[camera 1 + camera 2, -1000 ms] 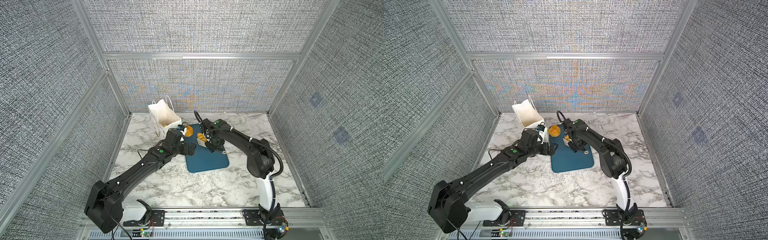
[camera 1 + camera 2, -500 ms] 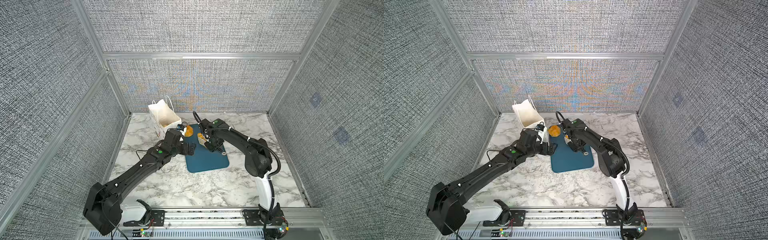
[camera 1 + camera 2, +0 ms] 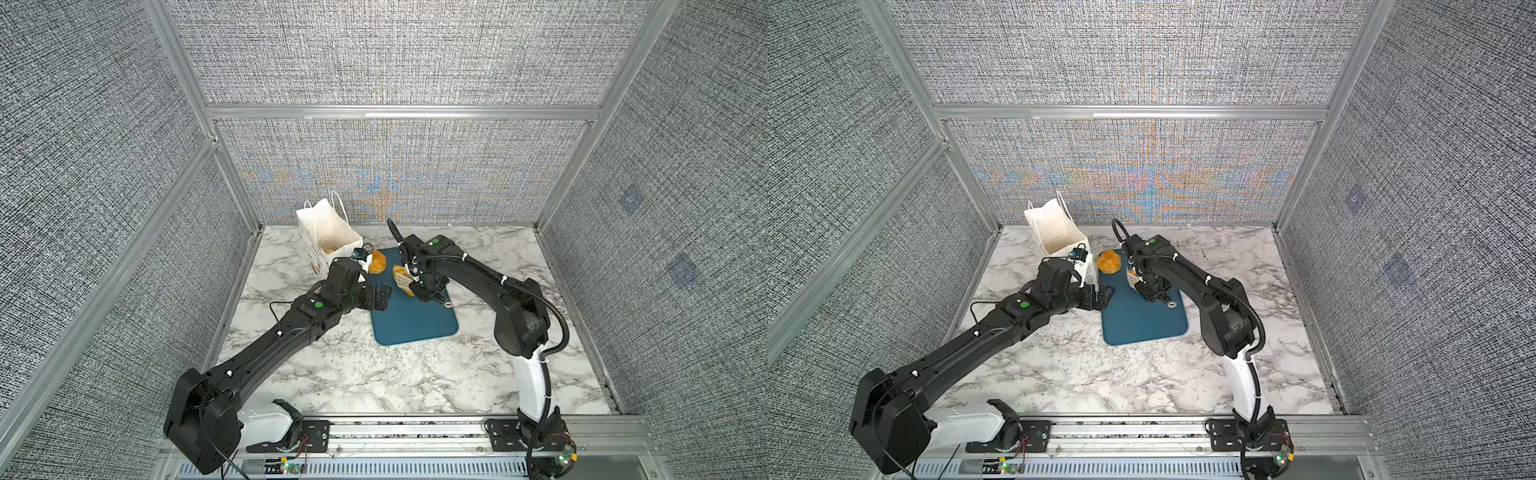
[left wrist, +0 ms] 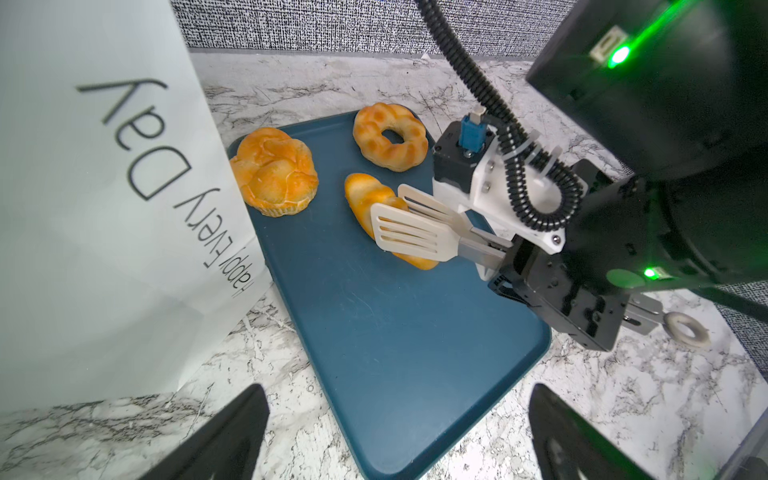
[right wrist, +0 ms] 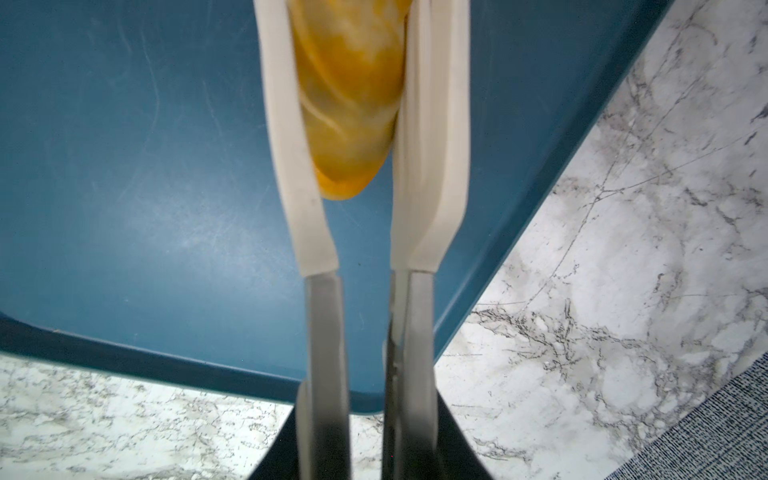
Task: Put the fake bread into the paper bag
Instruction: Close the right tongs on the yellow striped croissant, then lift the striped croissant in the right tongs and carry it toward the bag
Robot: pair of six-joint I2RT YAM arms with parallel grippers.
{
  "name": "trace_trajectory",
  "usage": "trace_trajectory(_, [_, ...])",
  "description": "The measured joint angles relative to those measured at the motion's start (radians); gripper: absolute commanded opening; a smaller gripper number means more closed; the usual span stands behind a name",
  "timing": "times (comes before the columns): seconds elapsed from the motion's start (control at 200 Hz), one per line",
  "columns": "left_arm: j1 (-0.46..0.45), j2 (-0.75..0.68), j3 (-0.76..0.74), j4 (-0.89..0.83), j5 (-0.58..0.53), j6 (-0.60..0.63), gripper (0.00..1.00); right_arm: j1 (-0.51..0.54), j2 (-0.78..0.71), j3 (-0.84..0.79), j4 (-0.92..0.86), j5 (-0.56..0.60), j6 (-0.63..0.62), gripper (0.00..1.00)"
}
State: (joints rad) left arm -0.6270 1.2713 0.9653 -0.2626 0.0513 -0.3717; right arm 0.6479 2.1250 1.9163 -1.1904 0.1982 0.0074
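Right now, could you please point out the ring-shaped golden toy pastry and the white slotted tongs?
ring-shaped pastry (image 4: 395,157): left wrist view, on its ridged rim.
white slotted tongs (image 4: 442,249): left wrist view, on the nearer blade's base.

Work surface: white marble-pattern tabletop (image 3: 374,374) with grey veining. Grey woven-fabric wall panels (image 3: 395,54) enclose the tabletop at the rear, left and right. Aluminium frame profiles (image 3: 399,112) join the panels. An aluminium rail (image 3: 415,430) runs along the tabletop's front edge. Lighting is even and diffuse.
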Motion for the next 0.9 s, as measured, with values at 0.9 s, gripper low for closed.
trace_trajectory(0.9, [0.014, -0.031, 0.150, -0.097, -0.052, 0.084, 0.99, 0.013, -0.152, 0.108, 0.005, -0.023, 0.059, 0.33])
